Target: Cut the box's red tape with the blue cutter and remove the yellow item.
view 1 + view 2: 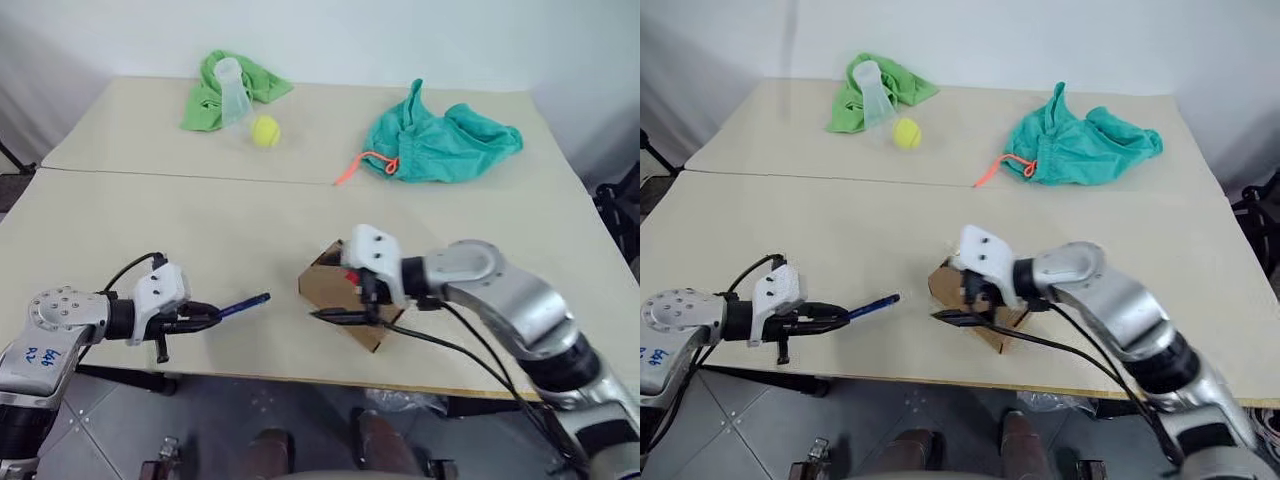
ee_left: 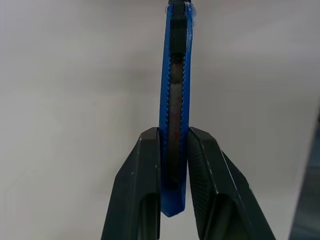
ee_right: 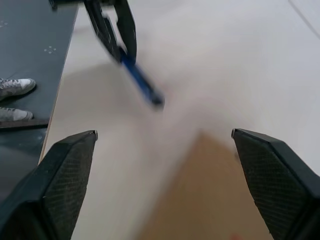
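A: My left gripper (image 1: 205, 316) is clamped on the slim blue pen-like cutter (image 1: 243, 303), held above the beige table (image 1: 200, 230), its long axis pointing at the small brown cardboard box (image 1: 330, 280).

B: My right gripper (image 3: 165, 170) hangs spread wide over it. I'd bring that gripper to the cutter's free end first, then draw the tip along the seam.

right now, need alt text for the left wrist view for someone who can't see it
Two black gripper fingers are clamped on either side of the blue cutter, which runs straight up between them. A plain pale surface lies behind it.
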Controlling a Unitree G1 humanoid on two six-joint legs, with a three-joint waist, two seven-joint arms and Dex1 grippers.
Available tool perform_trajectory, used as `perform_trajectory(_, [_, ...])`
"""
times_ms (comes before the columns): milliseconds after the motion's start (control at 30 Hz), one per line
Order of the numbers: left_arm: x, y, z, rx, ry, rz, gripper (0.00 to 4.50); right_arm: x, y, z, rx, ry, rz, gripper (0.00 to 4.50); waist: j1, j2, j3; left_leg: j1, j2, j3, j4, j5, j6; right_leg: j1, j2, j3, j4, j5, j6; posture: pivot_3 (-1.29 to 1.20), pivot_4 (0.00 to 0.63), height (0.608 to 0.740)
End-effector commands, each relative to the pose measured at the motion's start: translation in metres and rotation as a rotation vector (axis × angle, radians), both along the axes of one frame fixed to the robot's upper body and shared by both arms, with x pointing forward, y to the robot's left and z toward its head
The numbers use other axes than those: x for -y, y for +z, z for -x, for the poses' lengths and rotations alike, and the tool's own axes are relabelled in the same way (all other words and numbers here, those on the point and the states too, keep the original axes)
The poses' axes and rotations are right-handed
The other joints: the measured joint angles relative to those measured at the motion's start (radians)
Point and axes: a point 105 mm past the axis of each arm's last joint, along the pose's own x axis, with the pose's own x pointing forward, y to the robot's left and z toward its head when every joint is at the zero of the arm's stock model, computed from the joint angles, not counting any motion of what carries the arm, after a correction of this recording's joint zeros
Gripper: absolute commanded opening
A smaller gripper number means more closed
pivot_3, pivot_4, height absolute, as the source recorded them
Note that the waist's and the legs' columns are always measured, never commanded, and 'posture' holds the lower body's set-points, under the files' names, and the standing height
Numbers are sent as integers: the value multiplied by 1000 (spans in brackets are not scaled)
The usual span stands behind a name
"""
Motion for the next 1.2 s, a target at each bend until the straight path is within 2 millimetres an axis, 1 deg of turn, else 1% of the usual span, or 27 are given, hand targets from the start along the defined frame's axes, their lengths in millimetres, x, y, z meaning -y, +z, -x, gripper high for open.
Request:
perform_trajectory(33, [9,4,5,54,-40,6,430,-21,-2,6,104,86,23,3623,-4,0,0,0,0,-1,0,0,0,0,0,-2,2,0,0,0,150,740])
perform_trajectory(100, [12,0,10,48,-52,15,430,-31,-5,9,137,122,32,2885,-5,0,0,0,-1,0,0,0,1,0,-3,-8,3,0,0,0,150,740])
perform_trajectory(167, [14,-2,13,44,-54,18,430,-33,-7,10,162,147,51,2176,-7,1,0,0,-1,0,0,-1,1,0,-3,-11,3,0,0,0,150,740])
perform_trajectory(233, [15,-7,16,40,-70,-3,430,-39,-17,11,189,186,97,1486,-7,1,0,0,-1,1,0,-1,2,0,-4,-12,3,0,-1,0,150,740])
perform_trajectory(267, [16,-9,17,41,-80,-14,430,-41,-22,13,203,207,120,1059,-7,1,0,0,-1,1,0,-1,2,0,-4,-12,3,0,-1,0,150,740])
perform_trajectory(367, [16,-14,18,42,-90,-52,430,-44,-33,13,227,243,173,22,-8,1,1,1,-1,1,0,-2,2,0,-3,-13,3,-1,-2,0,150,740])
perform_trajectory(567, [18,-23,21,19,-109,-91,430,-44,-44,9,240,269,223,22,-8,1,1,2,-1,0,0,-1,2,0,-3,-13,4,-1,-2,0,150,740])
perform_trajectory(833, [20,-24,19,15,-112,-102,430,-43,-59,4,268,300,292,22,-7,2,1,3,-2,0,1,-1,2,1,-3,-13,6,-1,-2,0,150,740])
perform_trajectory(933, [19,-23,14,32,-99,-107,430,-43,-68,4,273,315,316,22,-7,2,1,3,-2,0,1,-1,2,1,-2,-13,7,-1,-2,0,150,740])
perform_trajectory(1067, [20,-22,14,29,-108,-105,430,-48,-74,2,291,324,327,22,-8,2,1,5,-2,0,1,-1,2,2,-2,-13,7,-1,-2,0,150,740])
perform_trajectory(1200, [20,-22,14,31,-108,-104,430,-56,-74,2,298,333,315,22,-8,2,1,7,-2,1,1,0,1,2,-2,-14,7,-1,-3,0,150,740])
